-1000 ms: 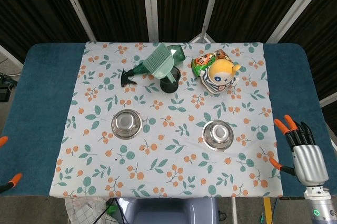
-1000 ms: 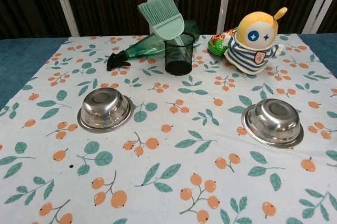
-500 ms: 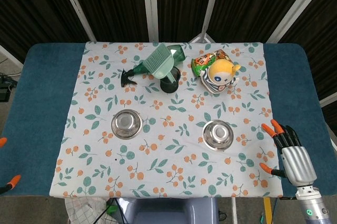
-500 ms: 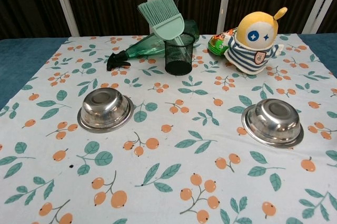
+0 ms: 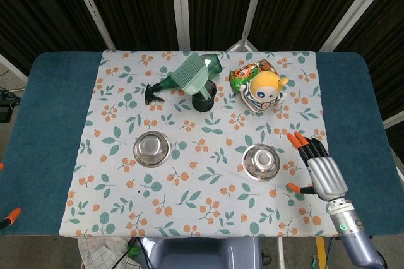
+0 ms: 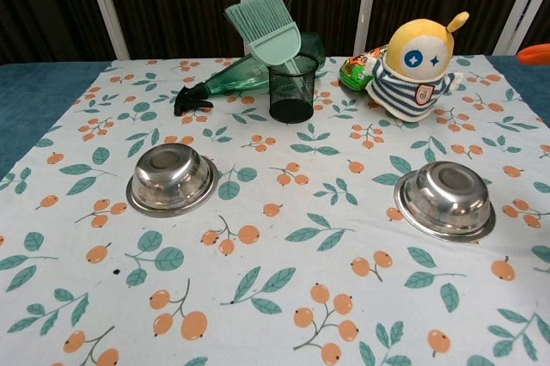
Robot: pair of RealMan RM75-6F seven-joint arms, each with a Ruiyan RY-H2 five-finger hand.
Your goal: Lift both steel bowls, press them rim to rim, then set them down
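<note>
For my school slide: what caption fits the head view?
Robot's right hand nears right shiny steel bowl; left steel bowl waits.

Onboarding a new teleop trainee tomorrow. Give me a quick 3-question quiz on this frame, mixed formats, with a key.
1. True or false: the right hand is already gripping the right steel bowl.
2. Multiple choice: what stands in the black mesh cup? A) a spray bottle B) a green brush C) a plush toy
3. Short answer: how do the two steel bowls lie on the tablecloth, rim up or rim down?

Key
1. False. In the head view the hand is beside the bowl, fingers apart, holding nothing.
2. B. The green brush stands in the cup, bristles up.
3. Rim down; both the right bowl and the left steel bowl sit upside down and apart.
</note>
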